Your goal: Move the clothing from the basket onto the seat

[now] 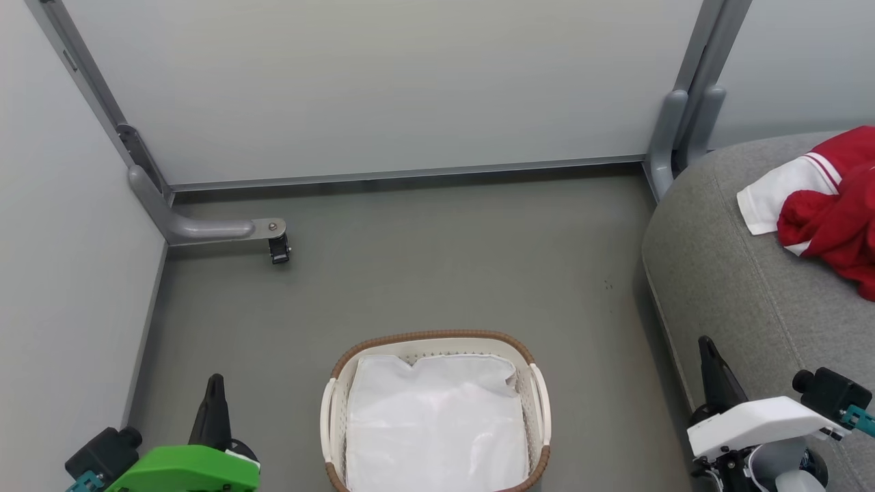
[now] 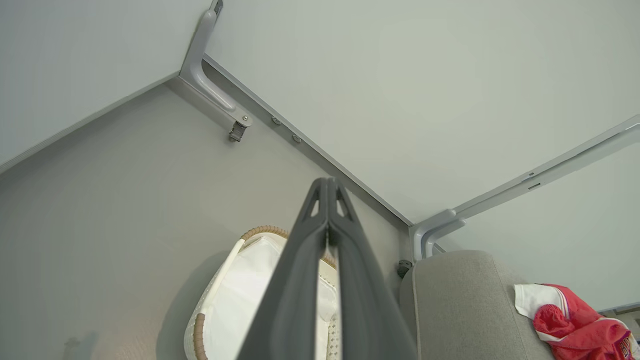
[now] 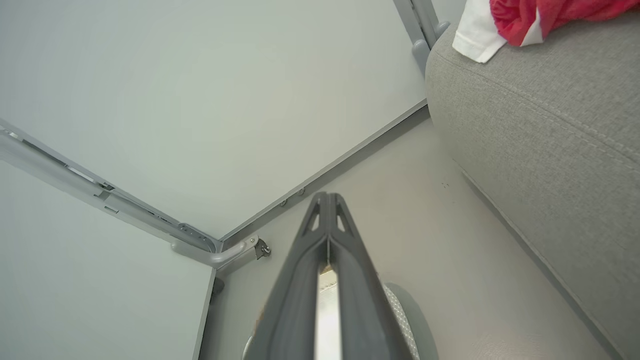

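Floor (image 1: 437,273): grey, enclosed by pale panels (image 1: 383,82).
Basket (image 1: 437,336): placed on floor, white-lined.
Clothing (image 1: 837,205): heaped on seat (image 1: 738,294), apart from basket.
Left gripper (image 1: 216,379): fingers pressed together.
Right gripper (image 1: 705,344): fingers pressed together.

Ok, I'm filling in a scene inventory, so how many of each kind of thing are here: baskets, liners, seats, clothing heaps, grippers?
Oval white perforated plastic laundry basket: 1
Plain white cloth liner: 1
Large grey fabric seat: 1
Heap of bright red-and-white clothing, on the seat: 1
Dark-fingered grippers, left gripper and right gripper, both shut: 2
Total: 6
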Motion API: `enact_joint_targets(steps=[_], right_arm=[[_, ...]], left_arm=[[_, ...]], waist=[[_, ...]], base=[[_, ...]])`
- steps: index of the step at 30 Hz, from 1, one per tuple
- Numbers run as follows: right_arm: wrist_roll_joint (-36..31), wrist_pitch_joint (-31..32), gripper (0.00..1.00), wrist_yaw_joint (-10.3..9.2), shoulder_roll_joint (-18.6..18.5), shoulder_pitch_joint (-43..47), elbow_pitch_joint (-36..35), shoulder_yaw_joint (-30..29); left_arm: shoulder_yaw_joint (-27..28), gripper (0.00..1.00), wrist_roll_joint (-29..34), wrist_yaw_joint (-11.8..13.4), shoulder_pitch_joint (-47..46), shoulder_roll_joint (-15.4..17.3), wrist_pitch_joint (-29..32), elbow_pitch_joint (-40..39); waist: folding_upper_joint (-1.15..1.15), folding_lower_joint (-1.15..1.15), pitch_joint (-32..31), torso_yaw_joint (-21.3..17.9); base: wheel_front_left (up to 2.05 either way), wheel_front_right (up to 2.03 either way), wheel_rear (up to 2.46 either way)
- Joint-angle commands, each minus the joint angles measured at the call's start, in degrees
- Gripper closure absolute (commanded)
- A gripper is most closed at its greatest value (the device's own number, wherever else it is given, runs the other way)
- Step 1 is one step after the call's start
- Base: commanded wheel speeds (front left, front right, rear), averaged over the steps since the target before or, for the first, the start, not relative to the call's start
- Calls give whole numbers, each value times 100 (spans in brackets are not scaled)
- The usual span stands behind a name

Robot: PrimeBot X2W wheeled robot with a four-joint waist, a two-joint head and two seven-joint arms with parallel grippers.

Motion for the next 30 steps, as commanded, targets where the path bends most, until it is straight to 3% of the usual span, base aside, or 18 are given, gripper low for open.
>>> enact_joint_targets(steps=[1,30], right_arm=[[213,46,100,-2,-33,-138,-97,-41],[2198,559,100,-4,-48,-234,-155,-222]], left_arm=[[61,100,-173,-49,-189,-4,45,-95],[388,100,-1869,-133,-403,-33,565,-175]], waist=[[0,0,0,-2],[0,0,3,-56]], base=[[0,0,0],[0,0,0]])
